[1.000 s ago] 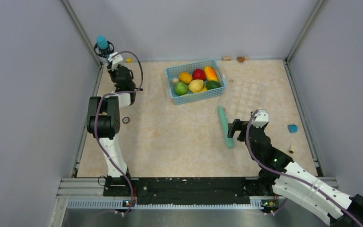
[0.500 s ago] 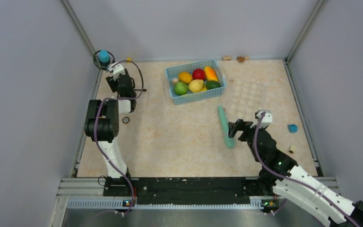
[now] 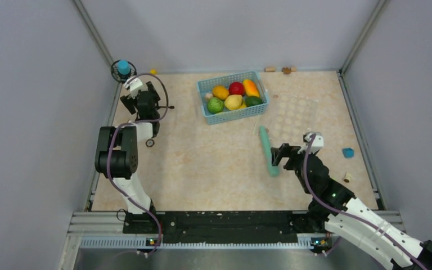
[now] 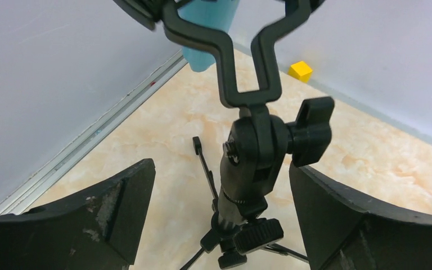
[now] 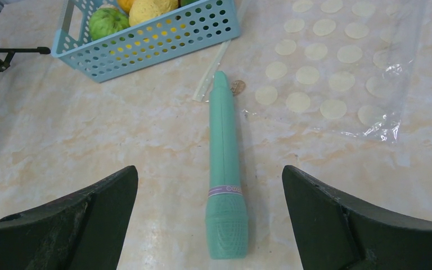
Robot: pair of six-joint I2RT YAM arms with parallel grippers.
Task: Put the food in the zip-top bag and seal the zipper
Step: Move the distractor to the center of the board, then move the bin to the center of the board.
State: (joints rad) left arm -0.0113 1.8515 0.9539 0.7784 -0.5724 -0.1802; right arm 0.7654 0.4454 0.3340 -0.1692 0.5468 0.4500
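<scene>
The food (image 3: 233, 97), glossy toy fruits and vegetables, lies piled in a light-blue basket (image 3: 209, 116) at the back centre; its light green piece (image 5: 106, 22) shows in the right wrist view. The zip-top bag (image 3: 296, 114) lies flat and empty right of the basket, its zipper (image 5: 212, 68) a thin clear strip at the left edge. My right gripper (image 3: 281, 154) is open, its fingers well above a teal stick (image 5: 226, 169) on the table. My left gripper (image 4: 220, 166) is open at the back left, facing a black mini tripod (image 4: 253, 152).
The tripod (image 3: 124, 70) stands in the back-left corner holding a blue cylinder (image 4: 208, 34). A yellow block (image 3: 153, 71) lies by the back wall, a blue block (image 3: 347, 152) at the right. A small ring (image 3: 149, 143) lies near the left arm. Grey walls enclose the table.
My left gripper has opened, let go of the tripod and drawn back from it; the tripod now stands in the corner. The right arm shifted slightly.
</scene>
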